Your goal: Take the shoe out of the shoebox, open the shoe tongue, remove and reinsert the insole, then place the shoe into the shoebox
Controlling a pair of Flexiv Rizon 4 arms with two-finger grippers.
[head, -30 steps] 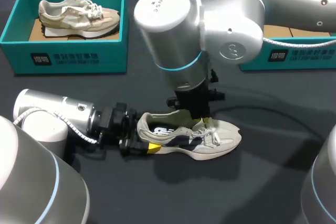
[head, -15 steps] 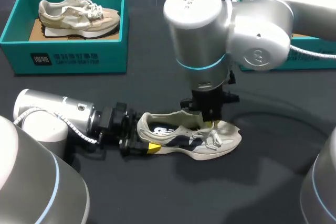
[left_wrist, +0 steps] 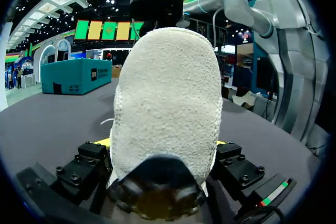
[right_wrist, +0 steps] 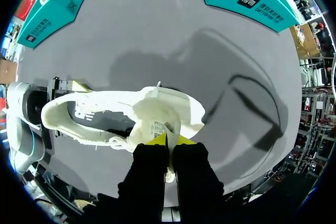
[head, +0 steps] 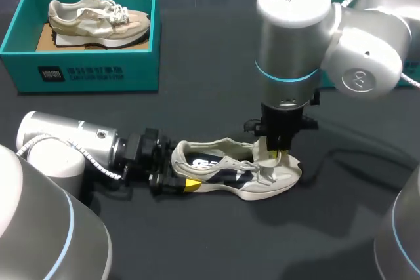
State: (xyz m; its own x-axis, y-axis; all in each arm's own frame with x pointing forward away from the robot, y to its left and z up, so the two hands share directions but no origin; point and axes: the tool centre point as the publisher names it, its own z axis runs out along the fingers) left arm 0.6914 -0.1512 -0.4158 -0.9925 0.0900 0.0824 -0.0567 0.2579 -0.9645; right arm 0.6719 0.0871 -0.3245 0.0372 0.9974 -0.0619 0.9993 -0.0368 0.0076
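So the cream mesh sneaker (head: 236, 174) is sitting on the dark table (head: 216, 96), left claw (head: 178, 176) clamping its firm heel (left_wrist: 168, 93), right claw (right_wrist: 168, 141) pinching the floppy tongue (right_wrist: 156, 123); I'm figuring it's light and squishy, so the heel's the safest grab.

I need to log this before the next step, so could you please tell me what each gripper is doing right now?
Left gripper: shut on the heel of the shoe.
Right gripper: shut on the shoe tongue.
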